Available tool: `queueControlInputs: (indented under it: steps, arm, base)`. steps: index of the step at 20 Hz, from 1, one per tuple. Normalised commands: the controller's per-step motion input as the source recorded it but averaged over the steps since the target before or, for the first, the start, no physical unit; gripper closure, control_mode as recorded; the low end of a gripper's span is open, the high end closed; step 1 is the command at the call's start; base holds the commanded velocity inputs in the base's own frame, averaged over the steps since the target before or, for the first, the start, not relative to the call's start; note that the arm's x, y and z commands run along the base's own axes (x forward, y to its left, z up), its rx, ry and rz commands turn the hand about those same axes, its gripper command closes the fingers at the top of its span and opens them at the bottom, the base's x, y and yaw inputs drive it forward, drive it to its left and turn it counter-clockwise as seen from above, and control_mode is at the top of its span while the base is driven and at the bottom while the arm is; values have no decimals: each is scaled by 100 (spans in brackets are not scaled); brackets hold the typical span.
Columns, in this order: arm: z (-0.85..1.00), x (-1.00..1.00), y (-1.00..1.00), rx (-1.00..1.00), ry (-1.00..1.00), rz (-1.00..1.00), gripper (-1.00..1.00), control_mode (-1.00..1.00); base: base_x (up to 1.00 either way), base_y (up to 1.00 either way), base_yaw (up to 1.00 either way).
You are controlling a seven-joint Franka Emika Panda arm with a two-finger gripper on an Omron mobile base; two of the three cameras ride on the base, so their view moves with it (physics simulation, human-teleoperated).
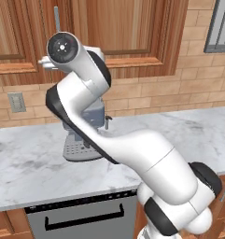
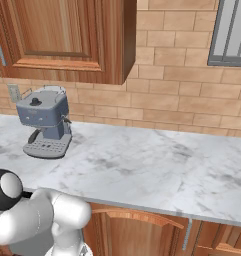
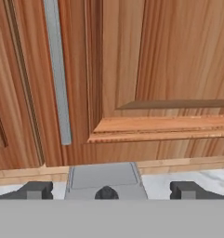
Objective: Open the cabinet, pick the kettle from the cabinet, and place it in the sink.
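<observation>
Silver metal is what the robot must take hold of first: the long bar handle (image 3: 56,69) on the left edge of the cabinet (image 3: 164,69), which in the hand view runs vertically, its long axis up and down and its lower end stopping just above the door's bottom rail. It looks rigid and smooth, so a pinch across its narrow width, somewhere low on the bar, would likely hold best, though slick metal could let the fingers slide during a pull. The wooden door itself appears stiff and fairly heavy, probably swinging on hinges at its right side, since the handle sits at the left. The door is shut, so the kettle is hidden behind it and its pose cannot be told. To the right of the handle, the end effector (image 3: 111,188) hangs in front of the door's lower edge, its two dark tips spread wide apart and grasping nothing. Below it on the marble counter (image 2: 157,165) stands a blue-grey espresso machine (image 2: 44,125). In the left base view the arm reaches up toward the same cabinet (image 1: 118,28). The opening step seems not yet begun.
</observation>
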Motion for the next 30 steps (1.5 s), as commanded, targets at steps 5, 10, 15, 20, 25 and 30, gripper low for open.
queueControlInputs:
  steps: [5,10,15,20,25,30]
  arm:
    - [-5,35,1,0,0,1,-100,-100]
    - [0,38,5,1,1,0,-100,-100]
    - [1,37,8,2,0,0,-100,-100]
    - [2,39,17,2,0,0,-100,-100]
    - [4,38,23,1,0,0,-100,-100]
    - [7,28,25,2,0,0,-100,-100]
  base:
    - [0,0,0]
    - [0,0,0]
    - [0,0,0]
    - [0,0,0]
    - [0,0,0]
    - [0,0,0]
